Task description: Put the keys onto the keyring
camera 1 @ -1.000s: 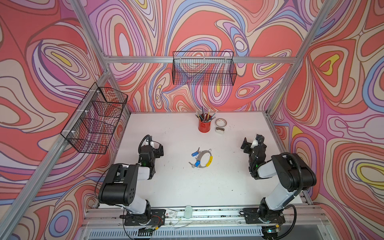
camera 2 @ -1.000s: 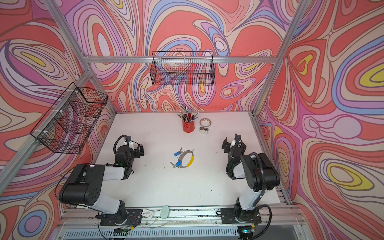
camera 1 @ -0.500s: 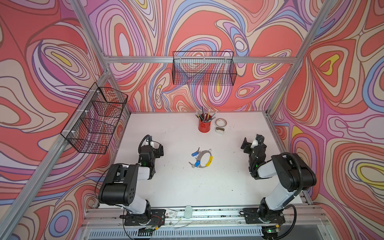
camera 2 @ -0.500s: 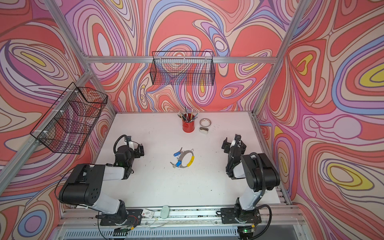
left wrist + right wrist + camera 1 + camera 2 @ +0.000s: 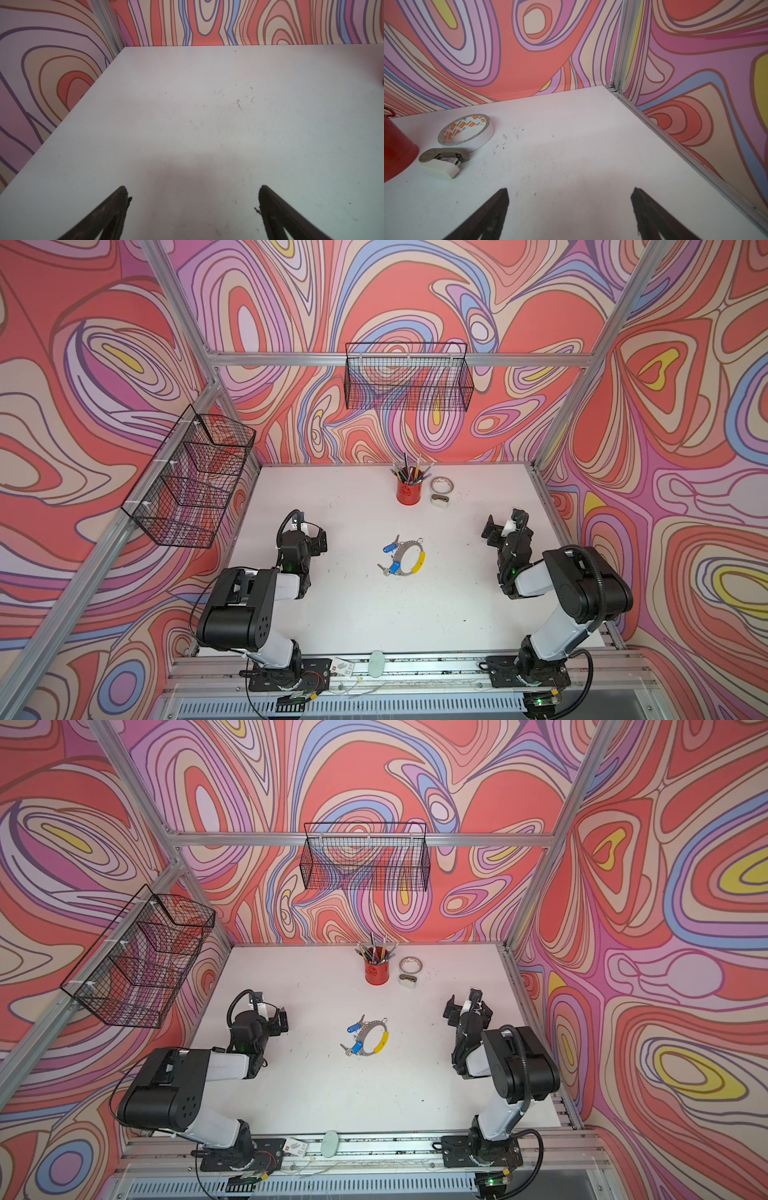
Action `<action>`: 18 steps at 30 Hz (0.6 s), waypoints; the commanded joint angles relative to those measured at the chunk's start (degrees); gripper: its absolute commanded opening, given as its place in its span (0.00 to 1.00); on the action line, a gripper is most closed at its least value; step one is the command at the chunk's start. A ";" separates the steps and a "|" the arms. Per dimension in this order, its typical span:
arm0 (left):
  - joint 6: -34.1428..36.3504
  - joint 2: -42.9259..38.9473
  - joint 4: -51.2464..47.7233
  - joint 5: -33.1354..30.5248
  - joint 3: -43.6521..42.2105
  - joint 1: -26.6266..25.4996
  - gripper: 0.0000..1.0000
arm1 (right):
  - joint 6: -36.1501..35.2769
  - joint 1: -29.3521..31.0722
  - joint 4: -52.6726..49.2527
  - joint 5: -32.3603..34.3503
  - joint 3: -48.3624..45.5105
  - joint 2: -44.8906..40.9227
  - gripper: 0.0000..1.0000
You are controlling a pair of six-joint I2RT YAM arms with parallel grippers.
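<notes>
- About midway across the white tabletop [image 5: 353, 614] from your near edge you find the keyring [image 5: 418, 563], a large hoop of flat perforated silver metal with a yellow plastic segment. It lies flat between the two arms.
- The keys, two small silver metal ones with oblong blue plastic tags, sit at the hoop's left side. The nearer key [image 5: 394, 568] overlaps the band and the farther key [image 5: 389, 548] touches its outer edge. You cannot tell whether either is threaded on.
- A little farther back, your left gripper [image 5: 306, 535] stands well apart from the keyring, off to its left. Its fingers [image 5: 116, 207] are spread wide over bare table and grasp nothing.
- Your right gripper [image 5: 505, 524] stands well apart on the keyring's right. Its fingers [image 5: 492, 212] are likewise wide, with nothing between them.
- Near the back wall you see a red cylindrical metal cup [image 5: 408, 492] full of pencils. Just right of it lies a beige tape roll [image 5: 441, 484], and a small beige and white stapler [image 5: 439, 501] lies in front of the roll.
</notes>
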 commanded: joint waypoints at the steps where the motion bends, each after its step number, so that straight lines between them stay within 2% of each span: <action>1: 0.71 -0.19 1.87 -0.05 -0.20 -0.13 1.00 | -0.31 -0.13 0.50 0.57 0.14 -0.07 0.98; 13: 0.76 -0.11 1.90 -0.05 -0.20 -0.13 1.00 | -0.35 -0.08 0.49 0.56 0.18 -0.09 0.98; 18: 0.74 -0.21 1.90 -0.05 -0.20 -0.13 1.00 | -2.61 -0.08 -1.79 -5.81 1.42 0.13 0.98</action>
